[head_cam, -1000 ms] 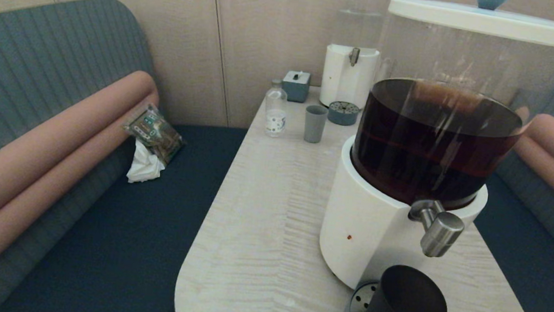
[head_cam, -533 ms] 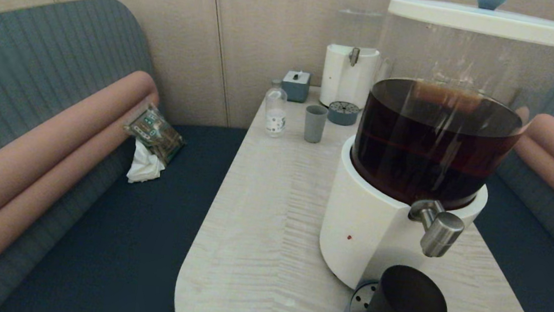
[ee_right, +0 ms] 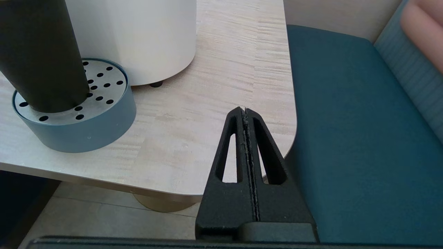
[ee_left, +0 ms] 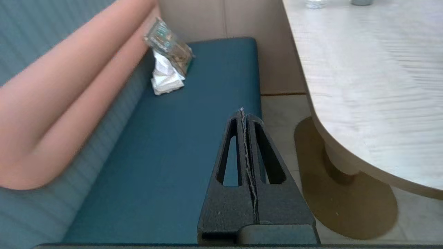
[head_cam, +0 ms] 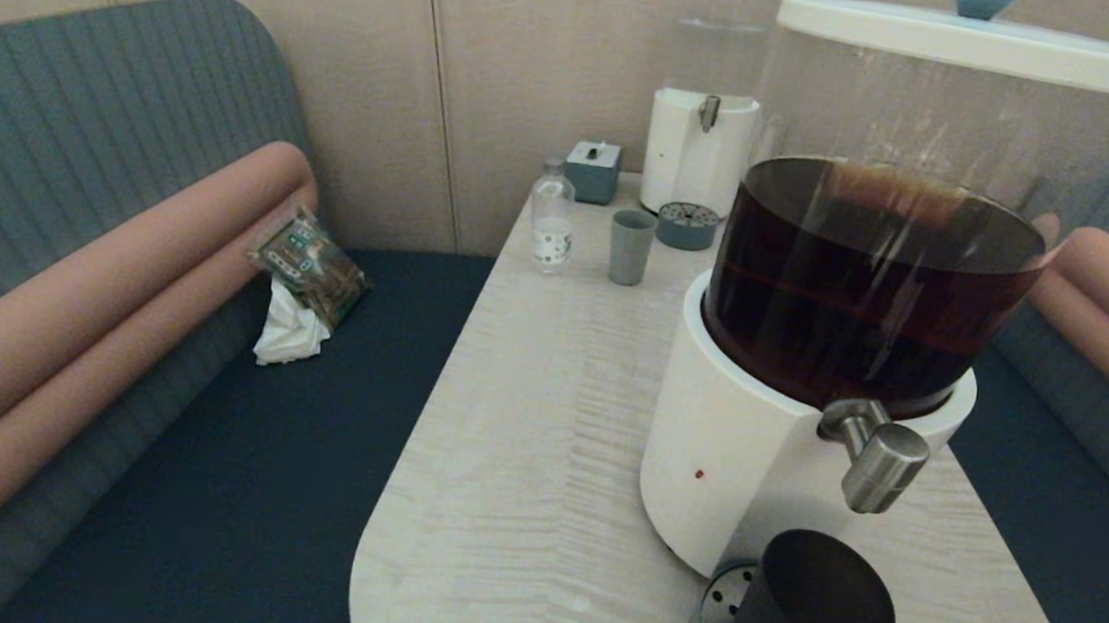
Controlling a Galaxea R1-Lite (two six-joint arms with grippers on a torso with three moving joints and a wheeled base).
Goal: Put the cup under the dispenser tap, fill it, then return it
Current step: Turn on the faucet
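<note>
The matte black cup (head_cam: 809, 615) stands on the round perforated drip tray (head_cam: 711, 606) right below the brushed-steel dispenser tap (head_cam: 878, 462) of the big dispenser (head_cam: 754, 439) of dark brown liquid. In the right wrist view the cup (ee_right: 38, 55) rests on that tray (ee_right: 100, 114), off to the side of my right gripper (ee_right: 244, 110), which is shut and empty near the table's front corner. My left gripper (ee_left: 242, 110) is shut and empty, held low over the blue bench seat beside the table. Neither gripper shows in the head view.
A pale grey-blue tumbler (head_cam: 630, 246), a small water bottle (head_cam: 553, 216), a grey box (head_cam: 593, 170) and a smaller clear-water dispenser (head_cam: 704, 114) stand at the table's far end. A crumpled packet and tissue (head_cam: 301, 279) lie on the left bench.
</note>
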